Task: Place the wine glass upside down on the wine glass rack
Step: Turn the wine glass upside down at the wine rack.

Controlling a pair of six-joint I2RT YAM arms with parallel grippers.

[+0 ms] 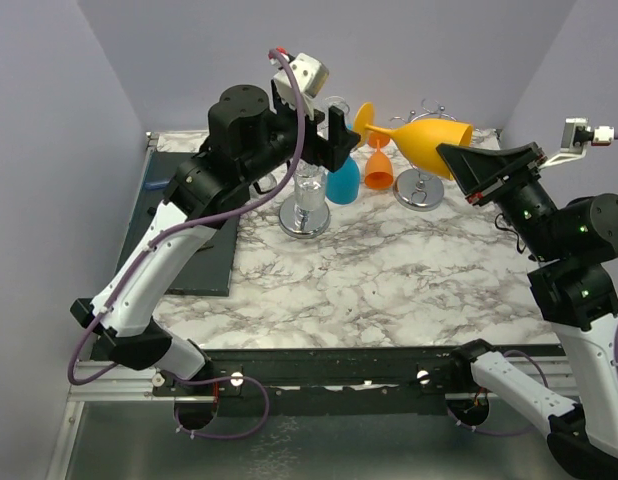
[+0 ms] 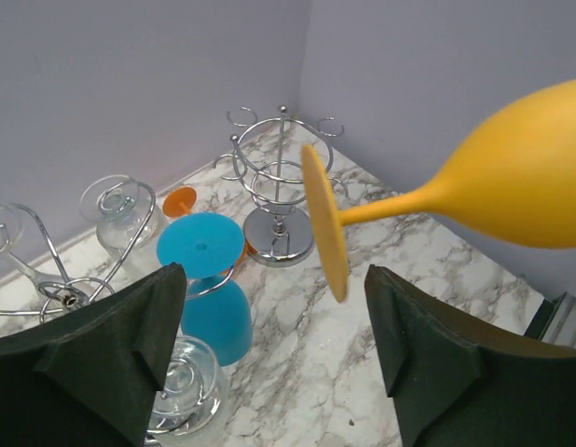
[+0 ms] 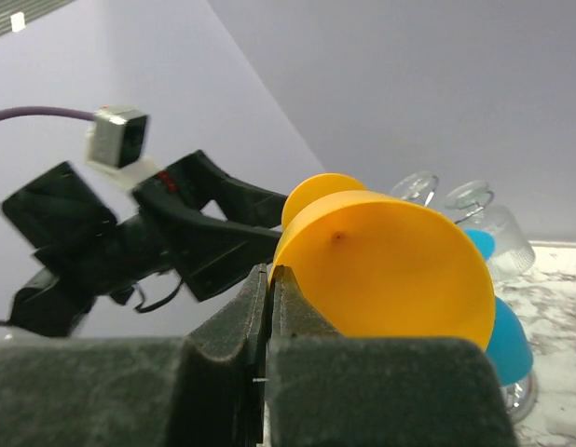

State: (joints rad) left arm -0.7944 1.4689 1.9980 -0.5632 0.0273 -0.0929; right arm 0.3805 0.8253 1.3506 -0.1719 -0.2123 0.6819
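A yellow wine glass (image 1: 429, 140) lies on its side in the air at the back of the table, its foot (image 1: 362, 124) pointing left. My right gripper (image 1: 455, 157) is shut on its rim; the right wrist view shows the fingers (image 3: 269, 284) pinching the bowl's edge (image 3: 390, 261). My left gripper (image 1: 339, 132) is open beside the foot. In the left wrist view the foot disc (image 2: 323, 219) hangs just ahead of the gap between my left gripper's (image 2: 277, 279) pads, not touching them. The silver wire rack (image 1: 419, 190) stands below the glass and also shows in the left wrist view (image 2: 279, 186).
A second rack (image 1: 304, 215) stands left of it with a blue glass (image 1: 342, 182) and clear glasses (image 2: 181, 391) hung upside down. A small orange glass (image 1: 379, 170) hangs between the racks. A dark mat (image 1: 194, 245) lies along the table's left side.
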